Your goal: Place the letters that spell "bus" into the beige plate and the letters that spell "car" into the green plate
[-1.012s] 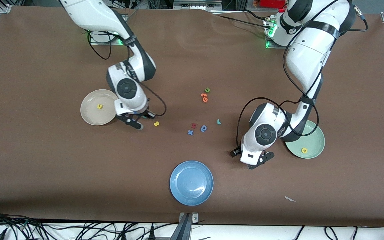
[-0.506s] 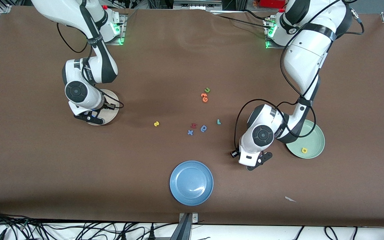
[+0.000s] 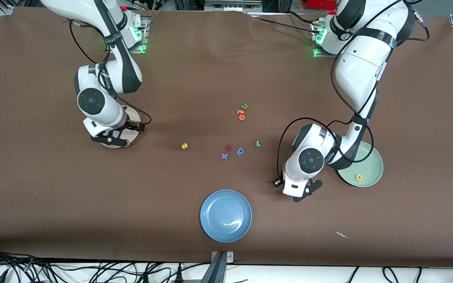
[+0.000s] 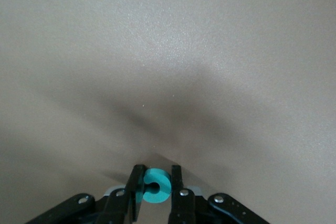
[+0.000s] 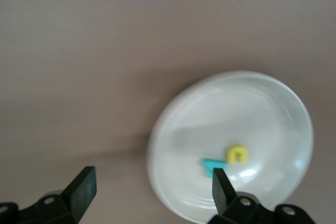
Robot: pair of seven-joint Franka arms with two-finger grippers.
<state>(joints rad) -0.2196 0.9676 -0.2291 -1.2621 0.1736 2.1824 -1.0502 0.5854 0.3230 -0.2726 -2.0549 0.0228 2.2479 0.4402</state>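
The right pincer (image 3: 110, 138) hangs over the round cream-beige plate (image 3: 134, 135) at the right arm's end of the brown bench (image 3: 53, 188), its fingers spread wide and empty. In the right wrist view the plate (image 5: 173, 129) holds a small yellow foam "u" (image 5: 237, 153) with a teal-blue foam letter (image 5: 212, 166) just beside it.

The left pincer (image 3: 304, 192) sits low over bare bench, between the round blue plate (image 3: 226, 215) and the pale mint-green plate (image 3: 364, 173); the left wrist view shows its fingers (image 4: 176, 192) clamped on a tiny teal foam "c" (image 4: 156, 186). A yellow foam "a" (image 3: 359, 177) lies in the green plate toward five o'clock.

On the open bench, a yellow foam "s" (image 3: 184, 146) lies alone. At three o'clock of it sits a cluster: a red letter (image 3: 228, 148), a blue "x" (image 3: 224, 156), a darker blue round letter (image 3: 240, 151) and a thin teal "L" (image 3: 257, 144). At twelve o'clock of that cluster lie an orange letter (image 3: 241, 114) and a green "u" (image 3: 244, 106).
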